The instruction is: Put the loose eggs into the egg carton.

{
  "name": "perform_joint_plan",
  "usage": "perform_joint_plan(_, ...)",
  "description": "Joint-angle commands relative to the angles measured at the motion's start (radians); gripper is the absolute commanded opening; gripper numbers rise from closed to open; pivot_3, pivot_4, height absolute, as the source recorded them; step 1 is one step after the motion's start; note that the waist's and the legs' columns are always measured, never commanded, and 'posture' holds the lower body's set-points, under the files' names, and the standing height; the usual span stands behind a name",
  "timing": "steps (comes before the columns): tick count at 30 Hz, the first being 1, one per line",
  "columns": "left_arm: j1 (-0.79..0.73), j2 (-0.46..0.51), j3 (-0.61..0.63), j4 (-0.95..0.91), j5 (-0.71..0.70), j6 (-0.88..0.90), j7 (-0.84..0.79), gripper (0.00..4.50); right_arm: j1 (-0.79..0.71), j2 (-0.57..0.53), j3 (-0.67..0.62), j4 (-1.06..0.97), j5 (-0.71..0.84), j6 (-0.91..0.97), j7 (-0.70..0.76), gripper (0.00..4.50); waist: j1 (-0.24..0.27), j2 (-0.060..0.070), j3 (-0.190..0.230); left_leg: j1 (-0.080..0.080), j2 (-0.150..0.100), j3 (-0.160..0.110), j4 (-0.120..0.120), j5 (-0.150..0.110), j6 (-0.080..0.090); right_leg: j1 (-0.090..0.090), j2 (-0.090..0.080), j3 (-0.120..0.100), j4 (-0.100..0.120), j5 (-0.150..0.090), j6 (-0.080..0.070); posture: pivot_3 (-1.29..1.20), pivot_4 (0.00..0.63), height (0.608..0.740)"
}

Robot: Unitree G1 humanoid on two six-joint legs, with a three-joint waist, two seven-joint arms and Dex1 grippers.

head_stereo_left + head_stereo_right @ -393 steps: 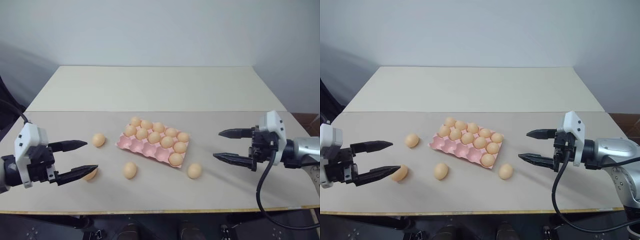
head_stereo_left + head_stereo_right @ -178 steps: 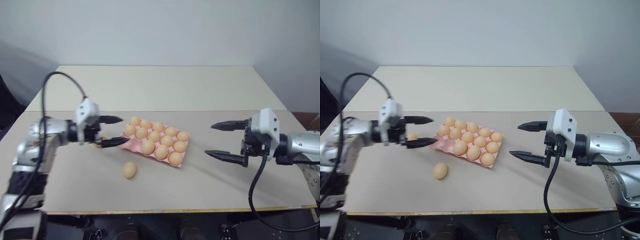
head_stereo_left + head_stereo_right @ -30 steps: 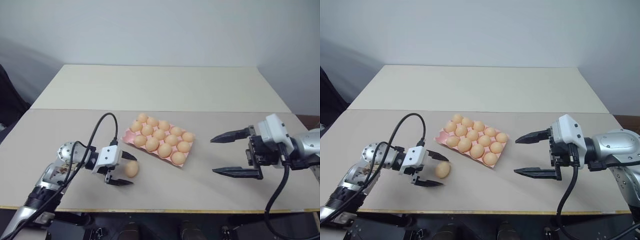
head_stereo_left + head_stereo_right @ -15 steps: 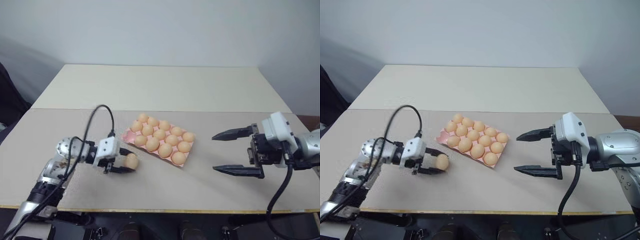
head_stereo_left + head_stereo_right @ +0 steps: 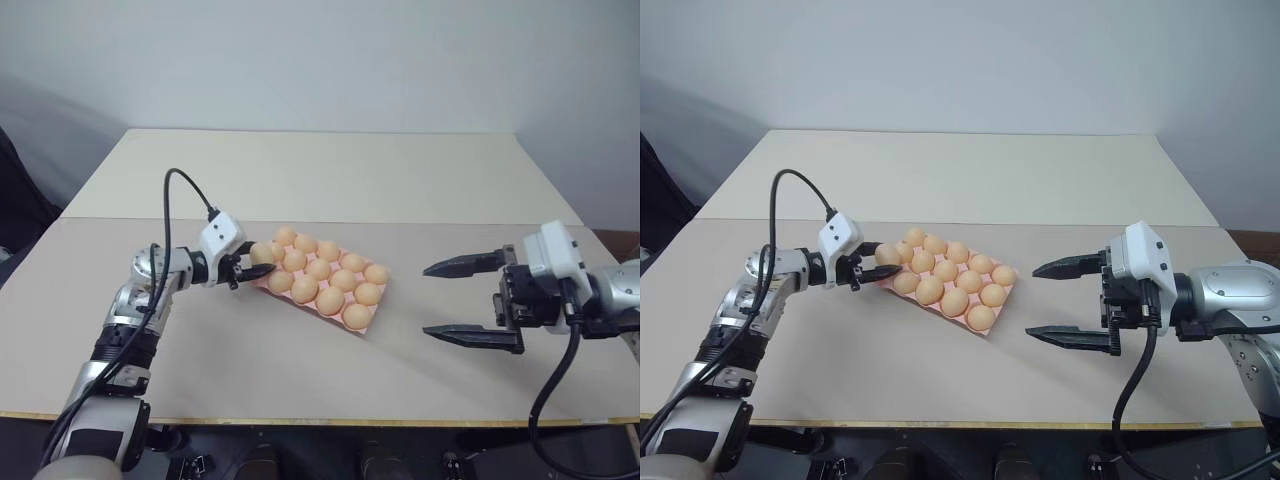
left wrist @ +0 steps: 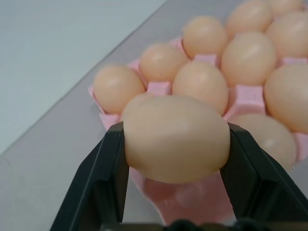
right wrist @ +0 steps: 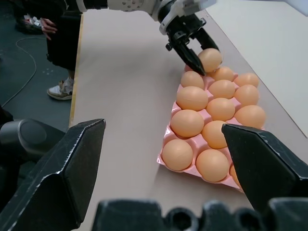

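My left gripper (image 5: 262,256) is shut on a tan loose egg (image 5: 263,252), held sideways between the two black fingers (image 6: 113,163). It hangs just over the left corner of the pink egg carton (image 7: 198,143), where a bare pink cup (image 6: 192,199) lies under the egg (image 6: 175,139). Several more eggs (image 5: 330,300) fill the other cups in sight. My right gripper (image 5: 426,300) stands open, nothing in it, to the right of the carton and apart from it.
The carton lies on a beige table (image 5: 250,370) whose front edge runs close below the arms. A paler table top (image 5: 320,175) stretches behind the seam. A person's leg and shoe show off the table's front edge.
My left gripper shut on the egg lying on the table, lifted it and carried it up and away from the front edge to the carton's left corner. The right gripper kept still.
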Motion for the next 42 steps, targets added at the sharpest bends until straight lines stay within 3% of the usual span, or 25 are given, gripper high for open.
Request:
perform_joint_plan(1,-0.037,0.015,0.021,-0.017,-0.020,0.012,-0.029,2.74,0.009,-0.005,-0.049,-0.029,0.019,-0.003,-0.008,4.50,0.002,0.000,0.000,0.000,0.000,0.000,0.000,0.000,0.000,0.000,0.000,0.000,0.000,0.000,0.000,0.00,0.150,0.740)
perform_joint_plan(6,-0.024,0.049,0.046,-0.059,-0.055,0.047,-0.073,4.35,0.018,-0.005,-0.053,-0.036,0.021,-0.004,-0.016,4.50,0.002,0.000,0.000,0.000,0.000,0.000,0.000,0.000,0.000,0.000,0.000,0.000,0.000,0.000,0.000,0.00,0.150,0.740)
perform_joint_plan(7,-0.023,0.056,0.052,-0.069,-0.060,0.052,-0.078,4.46,0.017,-0.004,-0.051,-0.034,0.020,-0.006,-0.017,4.50,0.002,0.000,0.000,0.000,0.000,0.000,0.000,0.000,0.000,0.000,0.000,0.000,0.000,0.000,0.000,0.00,0.150,0.740)
perform_joint_plan(12,-0.012,0.111,0.089,-0.111,-0.086,0.069,-0.110,4.46,0.005,0.001,-0.036,-0.025,0.015,-0.013,-0.016,4.50,0.000,0.000,0.000,0.000,0.000,0.000,0.000,0.000,0.000,0.000,0.000,0.000,0.000,0.000,0.000,0.00,0.150,0.740)
perform_joint_plan(17,0.079,0.247,0.213,-0.226,-0.215,0.089,-0.241,4.46,-0.010,0.008,-0.020,-0.001,-0.001,-0.028,-0.009,4.50,-0.011,0.000,0.000,0.000,0.000,0.000,-0.001,0.000,0.000,-0.001,0.000,0.000,0.000,0.000,0.000,0.00,0.150,0.740)
perform_joint_plan(21,0.232,0.391,0.326,-0.352,-0.326,0.146,-0.372,4.46,-0.019,0.014,-0.008,0.038,-0.024,-0.051,0.004,4.50,-0.018,0.000,0.000,0.000,0.001,0.000,-0.001,0.000,0.000,-0.001,0.000,0.000,0.000,0.000,0.000,0.00,0.150,0.740)
perform_joint_plan(25,0.392,0.461,0.475,-0.489,-0.446,0.259,-0.395,4.46,-0.016,0.027,0.001,0.077,-0.044,-0.064,0.008,4.50,-0.017,0.000,0.000,0.001,0.001,0.001,-0.001,0.000,0.000,0.000,0.000,0.000,0.000,0.000,0.000,0.00,0.150,0.740)
perform_joint_plan(27,0.440,0.475,0.540,-0.548,-0.513,0.356,-0.366,4.46,-0.009,0.032,0.007,0.090,-0.065,-0.075,0.006,4.50,-0.016,0.000,0.000,0.001,0.002,0.001,-0.001,0.000,0.000,0.000,0.000,0.000,0.000,0.000,0.000,0.00,0.150,0.740)
perform_joint_plan(33,0.677,0.448,0.728,-0.742,-0.552,0.429,-0.315,4.46,0.012,0.064,0.013,0.089,-0.077,-0.069,-0.020,4.50,-0.025,0.000,0.000,0.001,0.002,0.002,-0.002,0.000,0.000,-0.001,0.000,0.000,0.000,0.000,0.000,0.00,0.150,0.740)
perform_joint_plan(42,0.772,0.422,0.771,-0.831,-0.562,0.423,-0.240,4.46,-0.030,0.074,0.036,0.110,-0.079,-0.058,-0.028,4.50,-0.023,0.000,0.000,0.003,0.002,0.002,-0.002,0.000,0.000,0.001,0.000,0.000,0.000,0.000,-0.001,0.00,0.150,0.740)
